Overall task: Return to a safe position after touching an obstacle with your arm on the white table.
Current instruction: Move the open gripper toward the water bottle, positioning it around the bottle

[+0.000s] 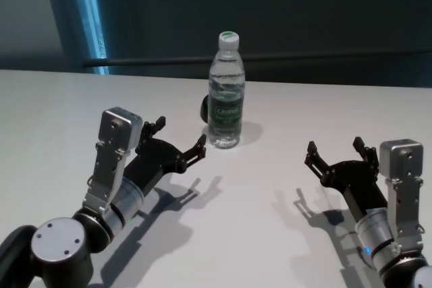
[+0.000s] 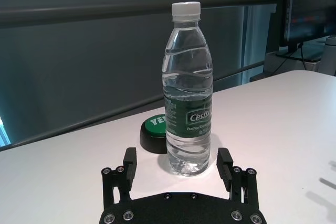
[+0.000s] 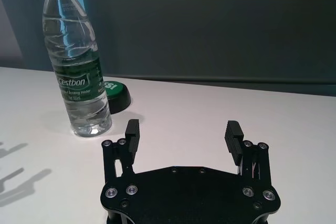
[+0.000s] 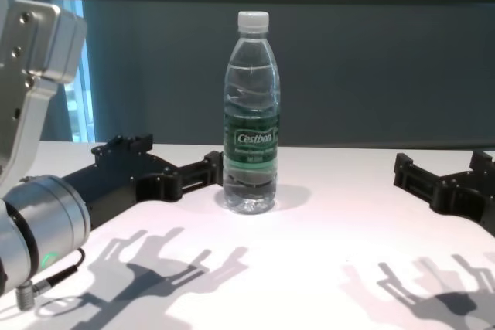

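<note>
We see the bottle (image 1: 225, 92) standing upright on the white bench (image 1: 270, 193), straight ahead of our left gripper (image 1: 181, 139), whose fingers are spread wide and empty; one fingertip sits just beside the bottle's base, though we cannot tell if it touches. Our right gripper (image 1: 335, 151) hovers well off to the bottle's other side, its fingers apart and empty too. The bottle is clear, thin, ribbed plastic, full of water, with a white screw cap and a dark green label: fairly heavy, tall and narrow, likely to tip if nudged high up. If held, the labelled waist looks firmest. Beyond it, farther from the left gripper, lies a low black-and-green round disc (image 2: 154, 133).
</note>
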